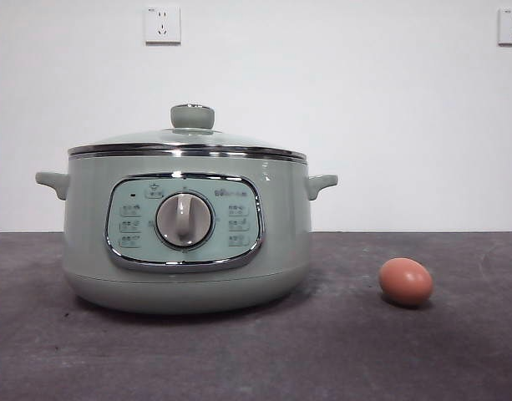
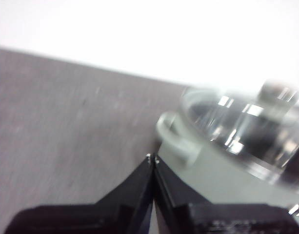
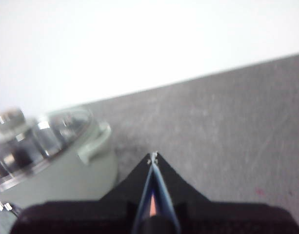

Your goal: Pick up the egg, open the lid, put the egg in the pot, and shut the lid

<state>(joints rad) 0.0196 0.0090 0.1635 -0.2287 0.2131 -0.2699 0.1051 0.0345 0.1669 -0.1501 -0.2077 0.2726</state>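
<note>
Sage-green pot (image 1: 189, 242) stands left with glass lid (image 1: 187, 140) closed on it; brown egg (image 1: 406, 281) lies right, apart.

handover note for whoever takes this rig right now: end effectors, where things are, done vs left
Left end effector: shut, holding nothing, up beside the pot's handle.
Right end effector: shut, holding nothing, above the table on the pot's other side.
Small brown oval egg: on the dark grey table, apart from the pot, untouched.
Domed glass lid with pale green knob: seated on the large sage-green electric pot.
Done: nothing yet.
Left: pick up the egg, lift the lid, put the egg in the pot, close the lid.
</note>
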